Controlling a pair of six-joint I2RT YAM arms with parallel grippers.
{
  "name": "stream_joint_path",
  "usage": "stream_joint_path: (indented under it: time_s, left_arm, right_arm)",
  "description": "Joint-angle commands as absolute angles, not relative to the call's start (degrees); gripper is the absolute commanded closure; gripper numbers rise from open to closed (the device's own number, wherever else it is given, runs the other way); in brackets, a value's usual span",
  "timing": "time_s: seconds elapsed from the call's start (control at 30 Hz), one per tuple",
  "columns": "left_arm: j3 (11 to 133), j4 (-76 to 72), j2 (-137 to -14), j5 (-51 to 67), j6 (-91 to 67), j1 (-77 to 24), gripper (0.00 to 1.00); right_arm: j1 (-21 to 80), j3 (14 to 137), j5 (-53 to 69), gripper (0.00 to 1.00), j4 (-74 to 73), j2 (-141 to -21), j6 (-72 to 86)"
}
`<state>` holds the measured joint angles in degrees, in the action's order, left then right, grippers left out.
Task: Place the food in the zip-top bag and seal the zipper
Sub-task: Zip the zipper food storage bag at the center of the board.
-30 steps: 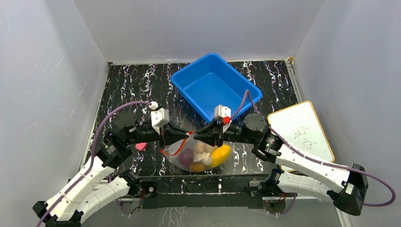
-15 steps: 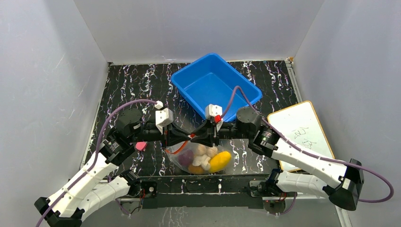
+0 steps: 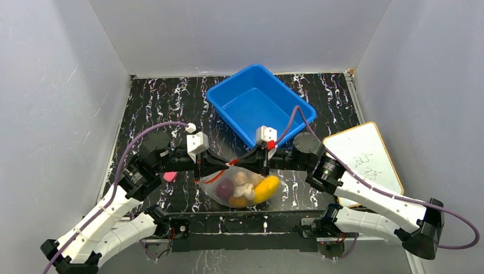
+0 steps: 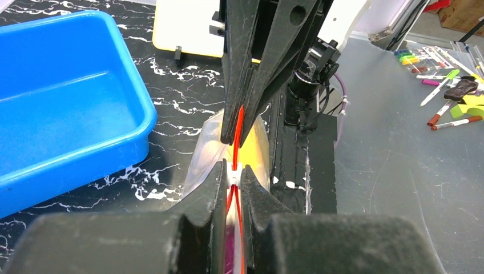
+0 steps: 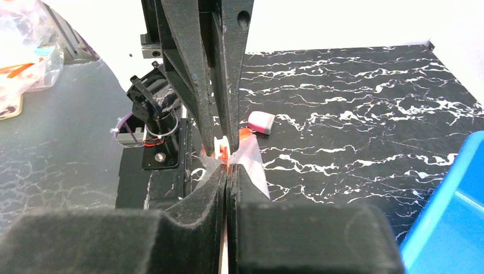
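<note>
Near the middle of the table's [image 3: 165, 108] near edge, the zipper [image 4: 236, 149] is pinched near its right end by the narrow left gripper [image 4: 233, 174]. Under the strip the zip-top bag [image 3: 210, 188] is seen, with the food [image 3: 246, 188] inside. Just to the right, the same strip is clamped by the fully closed right gripper [image 5: 226, 174].

Zipper [image 4: 237, 137] partly hidden between fingers [image 4: 204, 197]; blue bin [image 4: 57, 114] cropped.
</note>
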<state>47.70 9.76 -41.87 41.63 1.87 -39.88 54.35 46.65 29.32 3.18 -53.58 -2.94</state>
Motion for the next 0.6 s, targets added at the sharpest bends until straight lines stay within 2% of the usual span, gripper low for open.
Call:
stream_joint_path:
  time_s: [0.0,0.57]
  left_arm:
    - [49.6,14.8,-42.4,40.8,4.4,-39.9,1.0]
    - [51.9,21.1,-39.2,38.2,5.1,-39.9,1.0]
  right_arm:
    - [54.1,46.9,26.2,1.0,10.4,-51.0,-2.6]
    - [54.1,46.3,19.1,1.0,8.9,-48.8,1.1]
